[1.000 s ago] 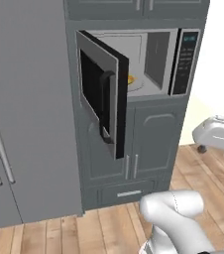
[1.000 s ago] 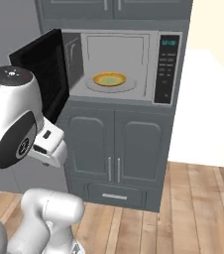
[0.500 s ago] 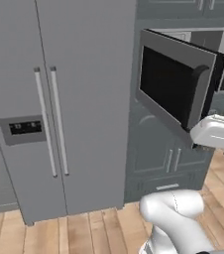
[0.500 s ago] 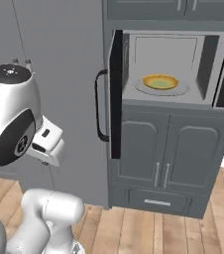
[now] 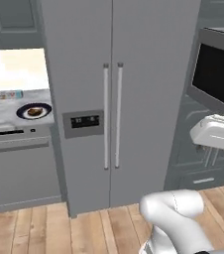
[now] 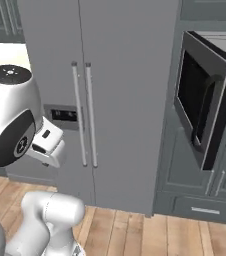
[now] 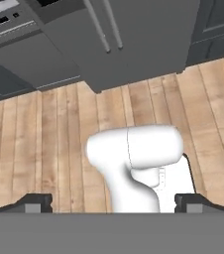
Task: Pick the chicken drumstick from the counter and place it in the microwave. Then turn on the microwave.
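- The small brown-reddish chicken drumstick (image 5: 34, 111) lay on a dark round plate (image 5: 21, 112) on the light marbled white-grey desk (image 5: 5, 115), far to the left in the left base view, well apart from the arm.
- It looked light and a little soft, with a likely slick skin; being tiny, it would probably best be pinched across its thicker middle, coming down from above so the plate rim stayed out of the way.
- The gripper (image 7: 113, 203) held nothing; its two dark fingers (image 7: 34, 202) stood wide apart at the bottom corners of the hand view, pointing down at the wooden floor (image 7: 44, 129).
- The tall two-door grey fridge (image 5: 114, 94) stood between the desk and the large silver-grey microwave (image 6: 205, 100), whose black-window door hung open to the left.
- A dishwasher front (image 5: 20, 168) sat under the desk, and a flat box-like item (image 5: 4, 95) lay behind the plate; I could not tell what it was.
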